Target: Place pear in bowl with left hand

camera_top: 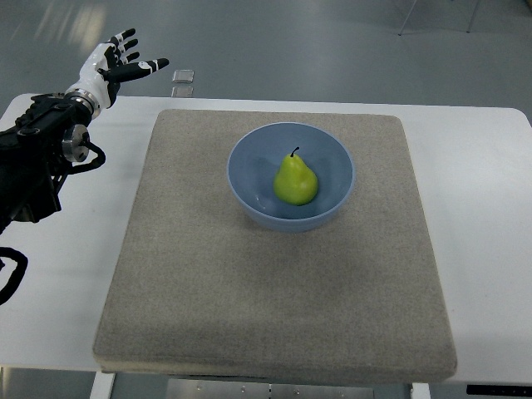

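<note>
Nearest you, the beige mat (274,274) covers most of the white desk (482,216). Locate the blue bowl (249,162) on the far half of the mat, slightly right of centre. Note that the green pear (296,181) sits inside the bowl, stem pointing to the far side. Find the left hand (116,66) at the far left corner, above the desk edge, well apart from the bowl, fingers spread and empty.

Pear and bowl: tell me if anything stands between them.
Nothing does. The pear already lies inside the blue bowl on the mat. The left hand is open, off past the table's far left corner.
</note>
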`<state>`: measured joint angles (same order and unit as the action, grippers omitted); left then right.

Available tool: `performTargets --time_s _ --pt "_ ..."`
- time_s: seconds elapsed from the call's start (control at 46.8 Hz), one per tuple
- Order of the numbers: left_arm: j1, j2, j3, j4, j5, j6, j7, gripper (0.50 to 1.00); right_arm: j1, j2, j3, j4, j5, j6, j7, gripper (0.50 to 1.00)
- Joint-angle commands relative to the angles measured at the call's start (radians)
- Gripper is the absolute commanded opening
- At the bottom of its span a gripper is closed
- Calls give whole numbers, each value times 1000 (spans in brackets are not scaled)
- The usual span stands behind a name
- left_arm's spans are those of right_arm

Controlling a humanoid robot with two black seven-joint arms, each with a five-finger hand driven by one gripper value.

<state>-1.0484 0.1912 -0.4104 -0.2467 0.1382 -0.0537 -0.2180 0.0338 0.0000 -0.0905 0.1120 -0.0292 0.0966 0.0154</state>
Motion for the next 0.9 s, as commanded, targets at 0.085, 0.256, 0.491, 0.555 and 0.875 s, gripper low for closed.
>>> performTargets --time_s 0.085,0.256,0.491,0.555,0.875 --pt "18 -13 -1 0 -149 5 17 988 0 0 0 0 0 0 0 924" --pt "25 -16 -24 -2 -284 -55 16 988 0 0 0 0 0 0 0 926" --pt "62 -16 -90 3 -336 -207 11 988 0 0 0 0 0 0 0 926" --pt "62 -16 -90 3 -333 -207 6 990 0 0 0 0 0 0 0 924" --pt "65 -10 -85 3 -324 -207 -4 992 0 0 0 0 0 0 0 926"
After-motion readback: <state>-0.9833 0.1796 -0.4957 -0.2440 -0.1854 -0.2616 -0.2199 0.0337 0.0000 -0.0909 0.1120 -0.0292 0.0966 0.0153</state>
